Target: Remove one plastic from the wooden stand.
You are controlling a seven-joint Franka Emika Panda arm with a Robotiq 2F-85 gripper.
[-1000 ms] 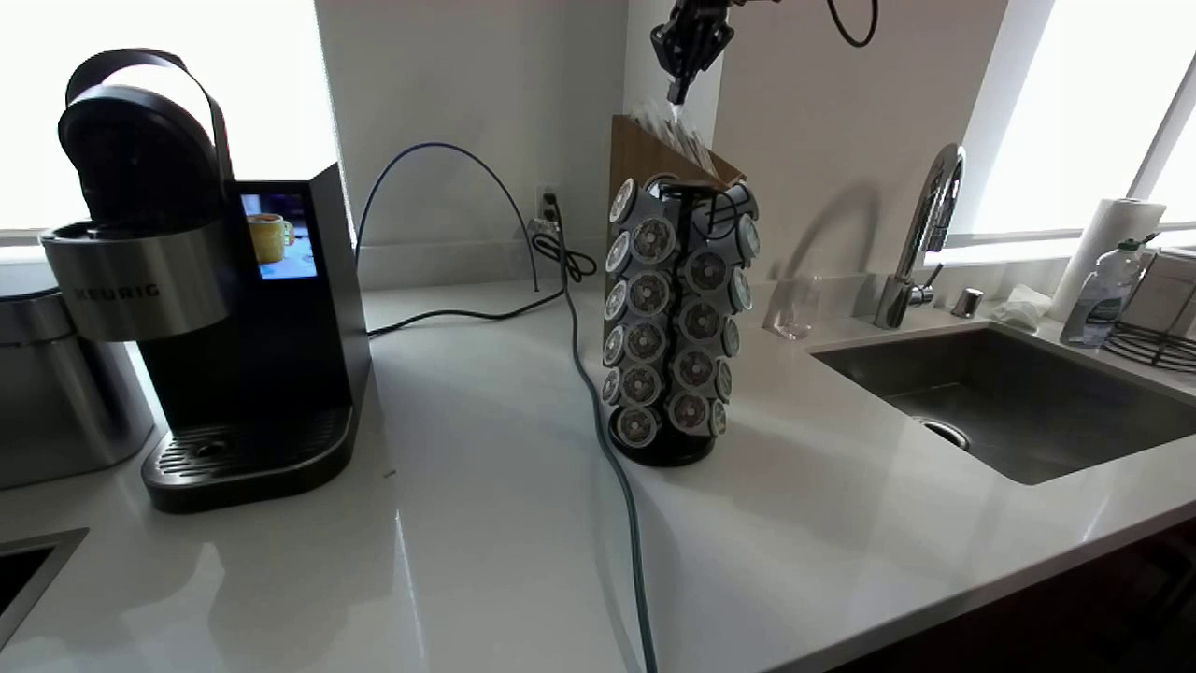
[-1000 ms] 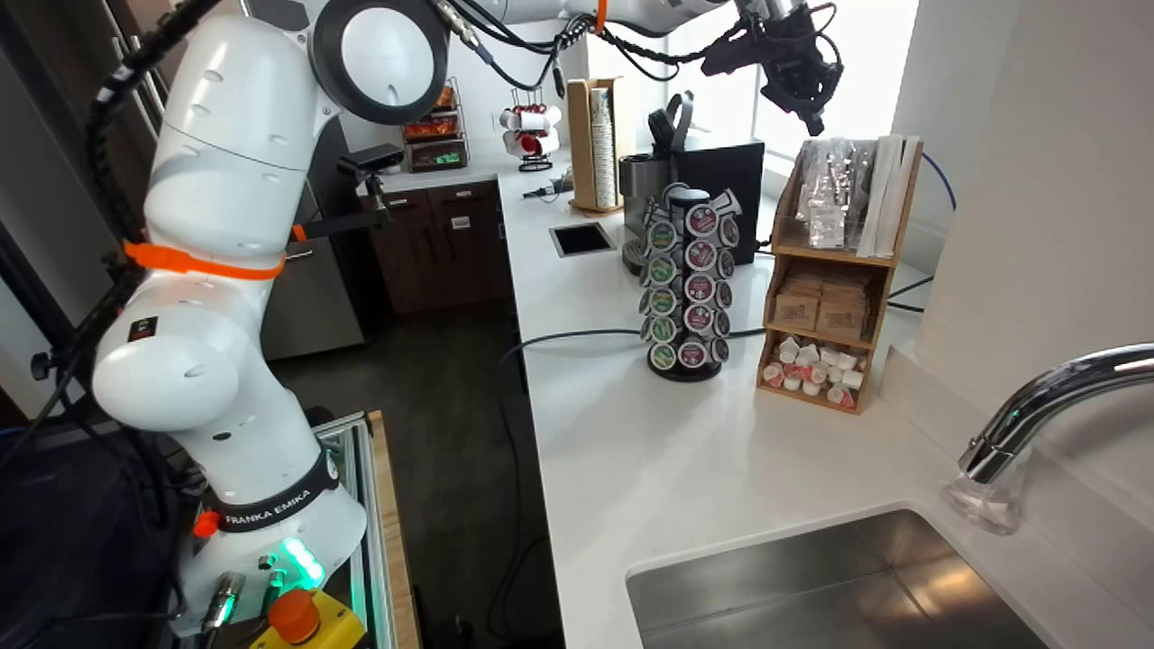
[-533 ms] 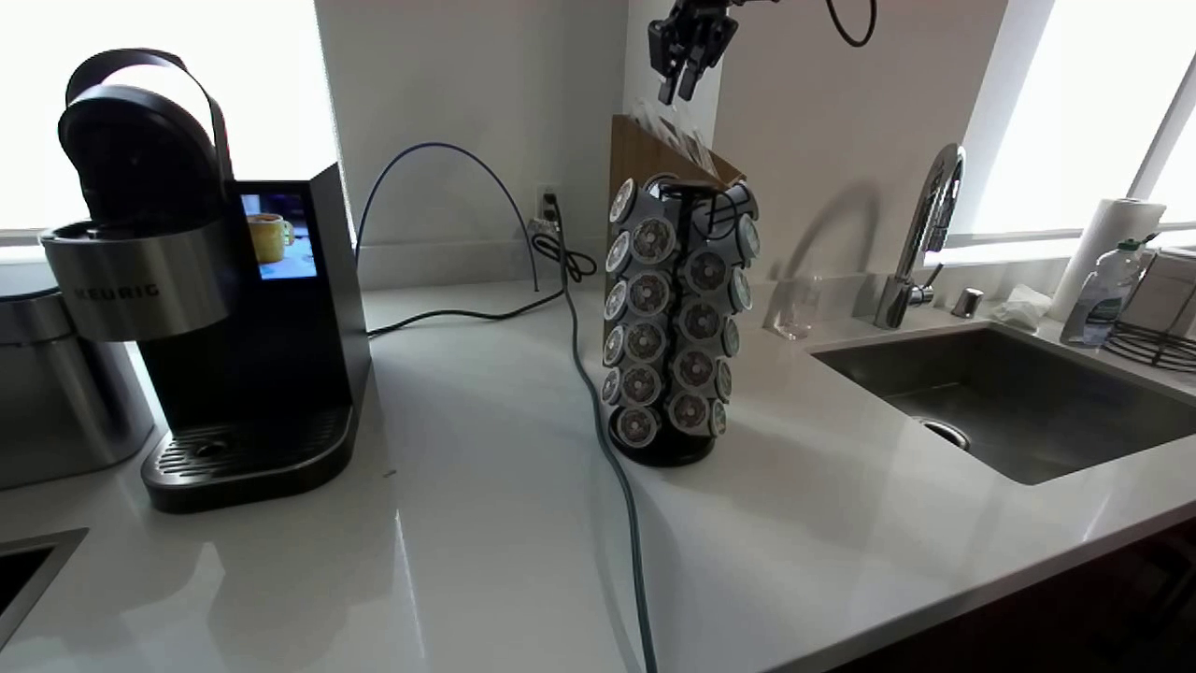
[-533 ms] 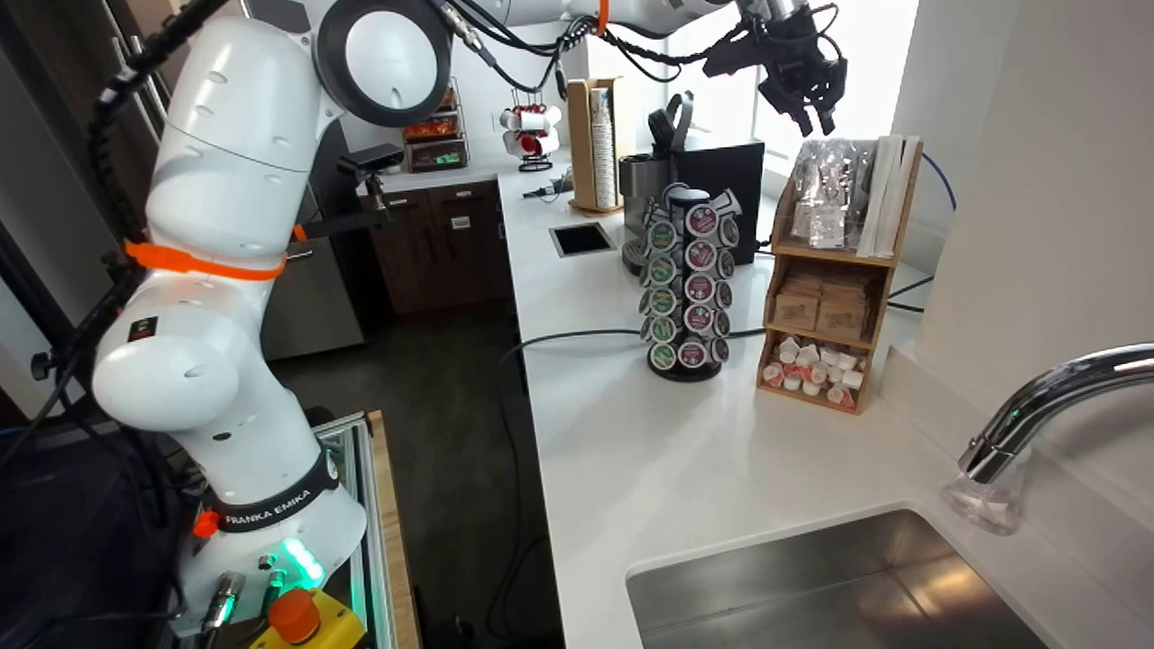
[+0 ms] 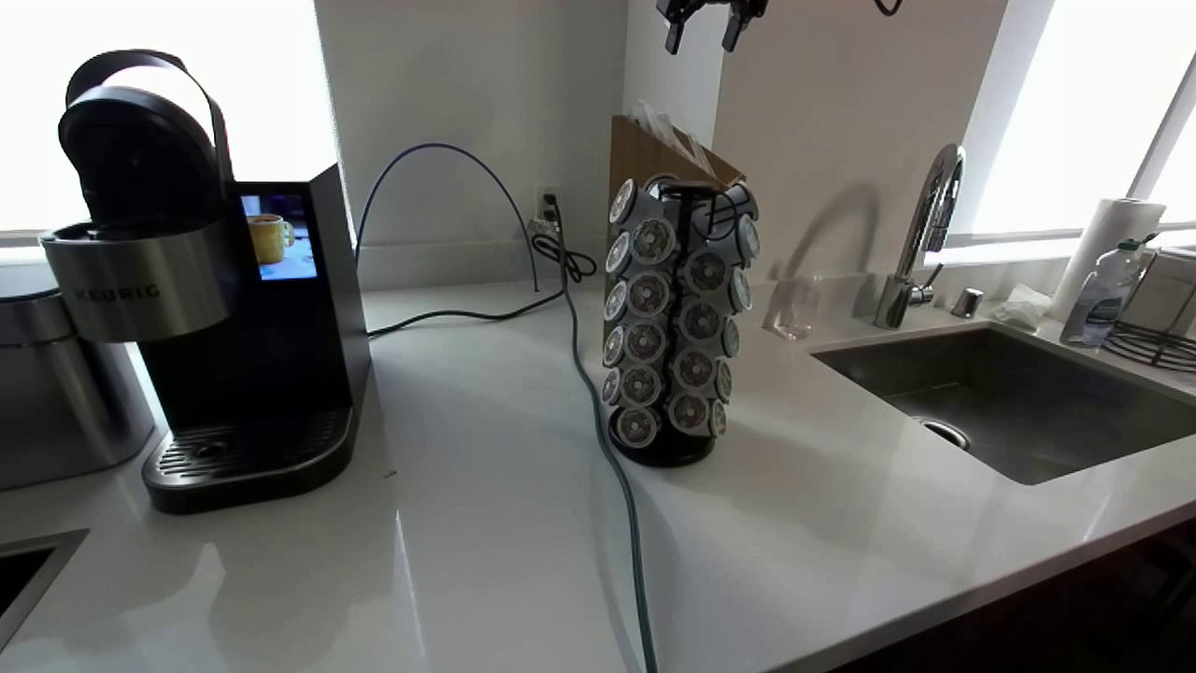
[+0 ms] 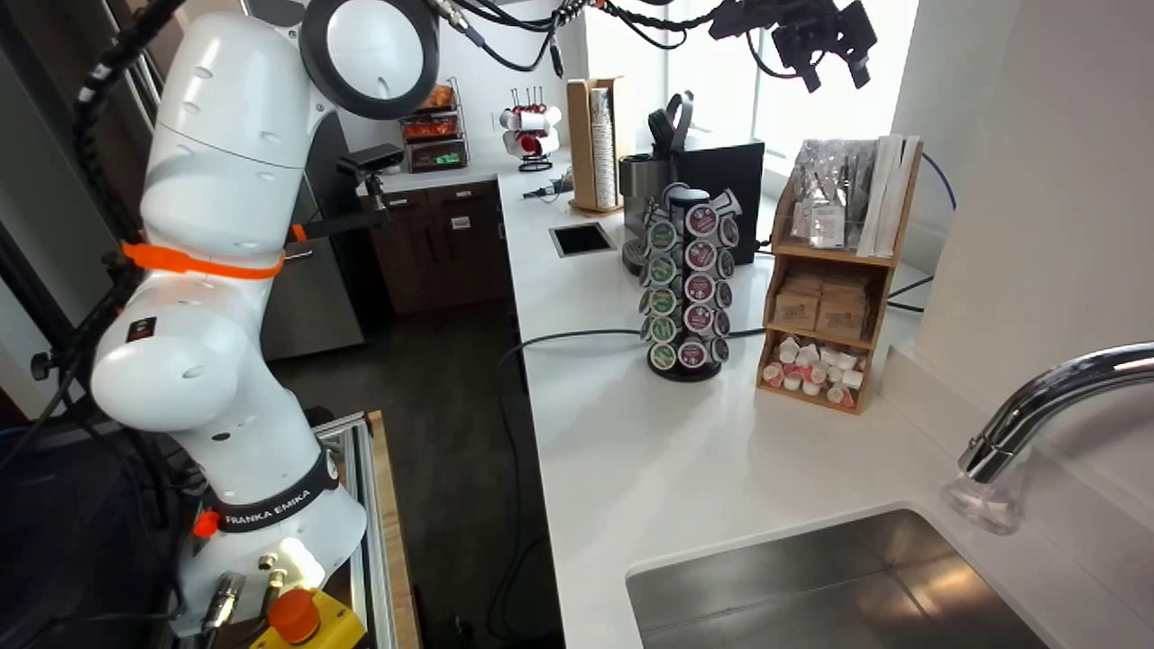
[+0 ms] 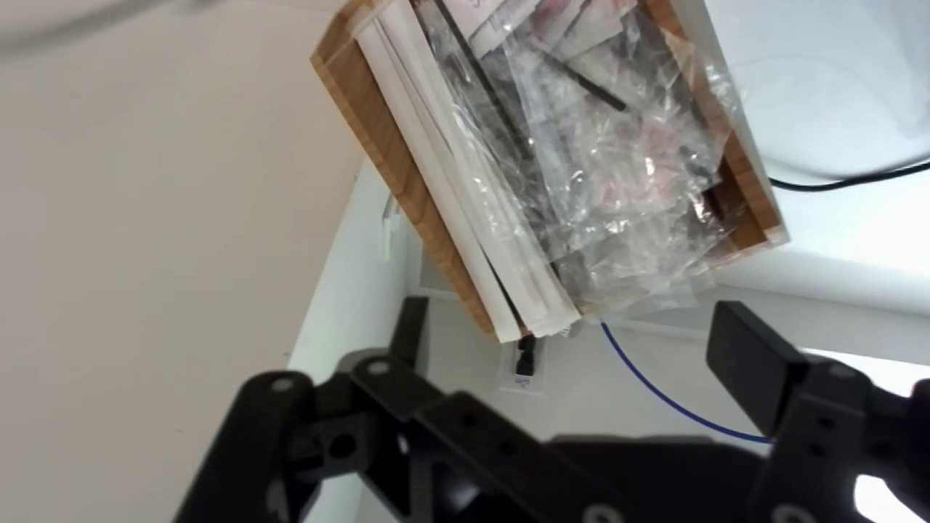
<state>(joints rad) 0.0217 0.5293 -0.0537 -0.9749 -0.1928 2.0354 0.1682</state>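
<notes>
The wooden stand [image 6: 834, 256] is a slant-sided shelf unit by the wall, behind the pod rack in an exterior view. Its top compartment holds clear plastic [image 7: 617, 167] packets, crinkled and overlapping, with dark thin sticks among them; long white paper packets [image 7: 458, 174] line one side. Above the stand hangs my gripper [image 6: 838, 84], jaws wide apart and nothing between them. Seen from the wrist, both fingers [image 7: 752, 356] are apart from the packets and the wood.
A carousel of coffee pods [image 5: 671, 308] stands close in front of the stand. The black coffee machine [image 5: 271, 374], a cable [image 5: 598, 421], a faucet [image 5: 925, 224] and a sink [image 6: 766, 559] are around it. A wall rises beside the stand.
My gripper was shut low over the packets a second ago, a whitish bit at its tips. It has opened and risen away from the stand; the plastic packets have shifted slightly.
</notes>
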